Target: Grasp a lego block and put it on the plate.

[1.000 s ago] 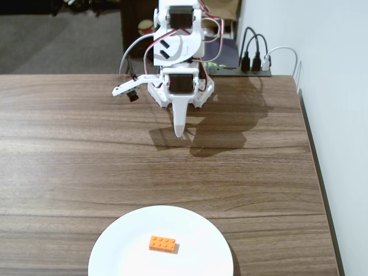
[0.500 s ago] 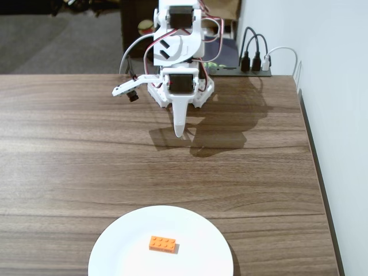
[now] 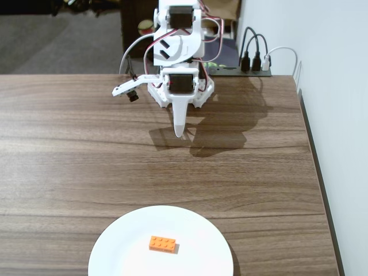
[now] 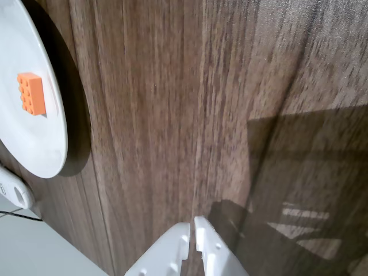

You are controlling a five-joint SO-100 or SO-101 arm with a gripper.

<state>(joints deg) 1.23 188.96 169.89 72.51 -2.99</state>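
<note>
Lego block (image 3: 163,244) lies flat, studs up, on the plate (image 3: 121,247), just above plate centre in the fixed view; in the wrist view it sits at about 10 o'clock of the picture (image 4: 30,93), well inside the plate rim (image 4: 57,144); placement looks done, judging from how things lie.

Gripper (image 3: 180,133) hangs folded near the arm base at 12 o'clock of the fixed view, well apart from the plate at 6 o'clock; the wrist view shows the two fingertips (image 4: 192,233) almost touching, only a thin slit between them, nothing held.

Handling, as a judgement: rigid moulded plastic, very light, smooth sides, so slippery under hard pads but not fragile; best hold is across the two long side faces, jaws square to them, pads below the stud line; a glossy plate likely lets it slide if nudged.

Count: one orange block, eight studs in two rows of four; one white plate; one arm; a white object also lies at the table's edge near the plate; cables and a power strip (image 3: 253,70) sit past the far edge.
</note>
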